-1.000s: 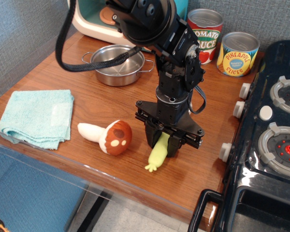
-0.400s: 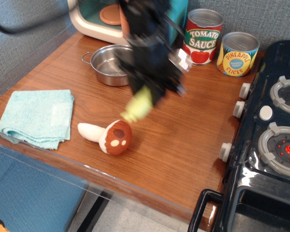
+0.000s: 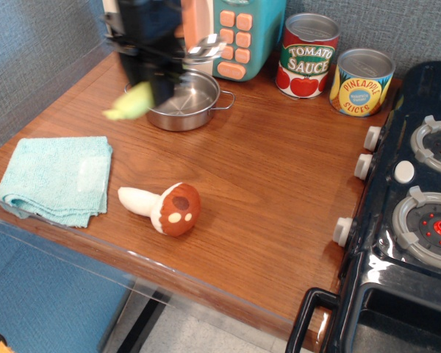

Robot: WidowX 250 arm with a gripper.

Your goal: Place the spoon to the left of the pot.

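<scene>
Table front edge: a clear plastic barrier (image 3: 73,257) ran along the near rim of the wooden table (image 3: 279,206).
Mushroom: a brown-capped, white-stemmed toy mushroom (image 3: 165,207) lay on its side near the front, well apart from the arm.
Cloth: a folded pale blue cloth (image 3: 55,176) sat at the near left.
Toy stove: a dark toy stove (image 3: 419,191) filled the right side, with white knobs facing the table.
Spoon: the spoon (image 3: 131,103) hung in the air just left of the pot, its pale yellow-green handle pointing down and left. It was blurred, and its metal bowl stuck out to the right of the jaws.
Gripper: the gripper (image 3: 156,70) was a dark smear over the pot's left rim. It was closed around the spoon's handle, though the jaws could not be made out one by one.
Pot: the shiny steel pot (image 3: 191,99) stood at the back left with its wire loop handles out to the sides, and held nothing.
Cans: a tomato sauce can (image 3: 307,55) and a pineapple can (image 3: 361,81) stood at the rear.
Step in hand: the carry, most likely near its end.
Next move: probably lower over the bare wood left of the pot and clear of the cloth, then let go close to the surface.
</scene>
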